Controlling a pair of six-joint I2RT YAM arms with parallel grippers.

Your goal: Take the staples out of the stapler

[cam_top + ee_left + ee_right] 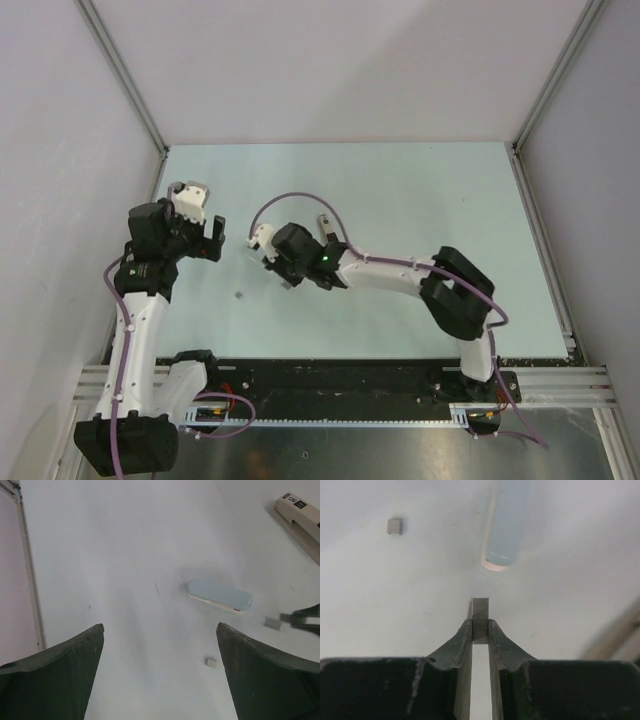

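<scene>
My right gripper [480, 624] is nearly shut above a short grey strip of staples [480, 612] that lies on the table. The left wrist view shows the same strip [272, 623] near the right gripper's tips [302, 620]. A second small piece of staples [211, 663] lies loose on the table, also in the right wrist view [394, 526] and as a speck in the top view [238, 294]. The beige stapler [300, 515] lies beyond. My left gripper [160, 627] is open and empty, hovering left of the right gripper [262, 252].
A pale blue oblong piece [220, 596] lies on the table between the grippers and the stapler, just ahead of the grey strip [507, 520]. The table's left wall rail [27, 570] runs near the left arm [140, 300].
</scene>
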